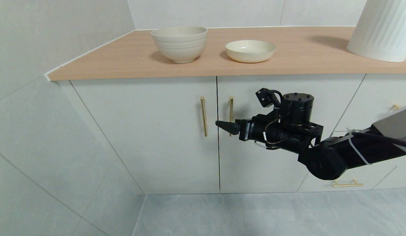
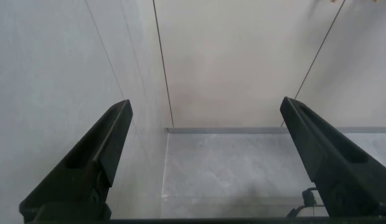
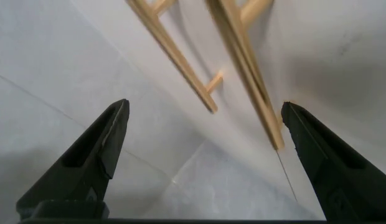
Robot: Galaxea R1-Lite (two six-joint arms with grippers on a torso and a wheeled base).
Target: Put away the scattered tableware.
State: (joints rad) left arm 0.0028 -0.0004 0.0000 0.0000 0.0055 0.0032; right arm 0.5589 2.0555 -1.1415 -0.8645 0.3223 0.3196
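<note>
Up on the wooden surface (image 1: 124, 64) a deep ribbed bowl (image 1: 179, 43) sits toward the left, and a shallow cream dish (image 1: 250, 50) sits near it on the right, the two not touching. Below, the right end effector (image 1: 224, 127) hovers at the closed cabinet doors (image 1: 150, 137), fingers spread wide, right by the brass handles (image 1: 204, 116) at the centre seam. I cannot tell if it touches one. The left end effector (image 2: 205, 102), also wide and empty, hangs over the grey floor (image 2: 230, 180).
</note>
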